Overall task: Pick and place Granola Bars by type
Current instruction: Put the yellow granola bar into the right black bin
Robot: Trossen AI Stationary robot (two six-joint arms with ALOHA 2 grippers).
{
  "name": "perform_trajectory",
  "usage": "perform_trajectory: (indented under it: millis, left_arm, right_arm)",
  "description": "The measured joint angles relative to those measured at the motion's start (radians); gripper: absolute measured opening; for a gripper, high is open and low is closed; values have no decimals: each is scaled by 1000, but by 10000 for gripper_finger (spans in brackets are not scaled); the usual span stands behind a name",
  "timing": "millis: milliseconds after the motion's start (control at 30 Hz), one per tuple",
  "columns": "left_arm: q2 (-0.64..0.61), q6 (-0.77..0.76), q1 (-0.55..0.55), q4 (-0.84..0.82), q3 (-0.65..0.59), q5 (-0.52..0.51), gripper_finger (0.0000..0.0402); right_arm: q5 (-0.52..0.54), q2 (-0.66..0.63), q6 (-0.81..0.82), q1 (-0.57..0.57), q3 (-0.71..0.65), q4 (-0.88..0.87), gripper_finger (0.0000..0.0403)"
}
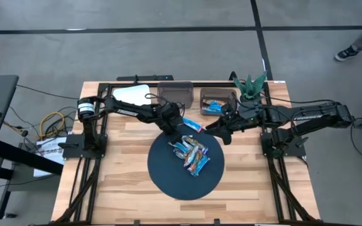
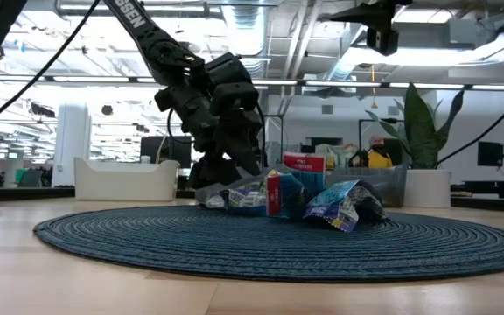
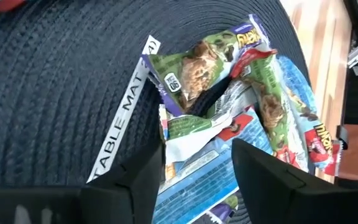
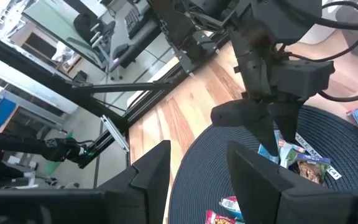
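Your left gripper (image 1: pixel 176 130) sits low at the rear-left edge of the round dark mat (image 1: pixel 168 179), fingers partly open over the near end of the Granola Bars (image 1: pixel 191 154), grasping nothing. That pile lies heaped around the mat's centre, leaving bare mat toward the front and left. One blue bar (image 1: pixel 192 124) lies alone on the wood table (image 1: pixel 124 182) just behind the mat. Your right gripper (image 1: pixel 213 128) hovers beyond the mat's rear-right edge, fingers parted and empty. Behind stand two dark bins (image 1: pixel 175 94), the right one holding bars, and a white tray (image 1: pixel 132 93).
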Motion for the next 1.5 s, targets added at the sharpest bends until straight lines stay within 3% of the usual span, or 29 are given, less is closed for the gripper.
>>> perform_trajectory:
  millis: [1200,1333,1500]
  left_arm:
    - [43,-1,-24,59,31,-19,176]
    - [43,-3,-24,52,32,8,147]
    - [42,7,-25,27,32,27,80]
  right_arm:
    - [2,1,-2,0,0,3,147]
    - [2,1,-4,0,0,3,147]
    - [2,1,-19,-1,0,3,147]
